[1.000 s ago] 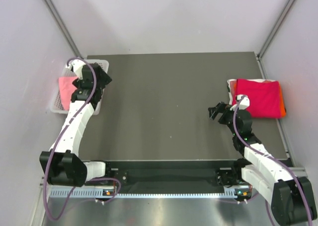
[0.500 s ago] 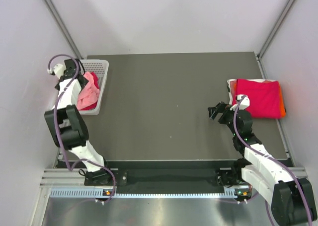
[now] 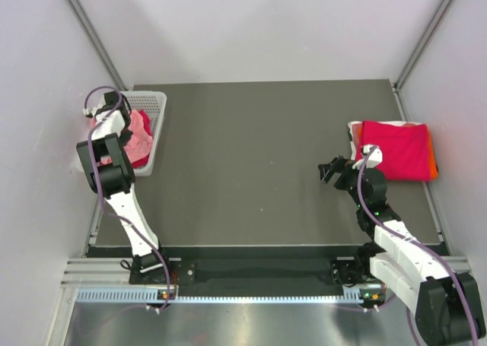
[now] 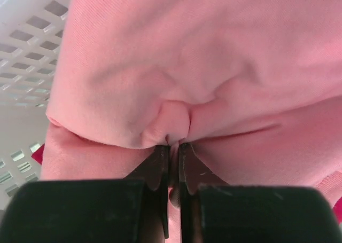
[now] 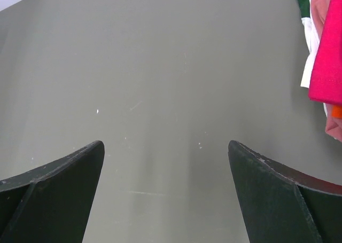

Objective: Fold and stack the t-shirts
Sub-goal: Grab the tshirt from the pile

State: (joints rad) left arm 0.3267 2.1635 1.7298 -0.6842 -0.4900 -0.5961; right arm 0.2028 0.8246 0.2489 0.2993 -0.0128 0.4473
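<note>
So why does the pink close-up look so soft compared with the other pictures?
Left wrist view: the salmon-pink t-shirt fills the frame at close range; the left gripper body below is blurred. Right wrist view: table evenly lit, faint sheen, no hard shadows. Top external view: sharp, soft even light.
</note>
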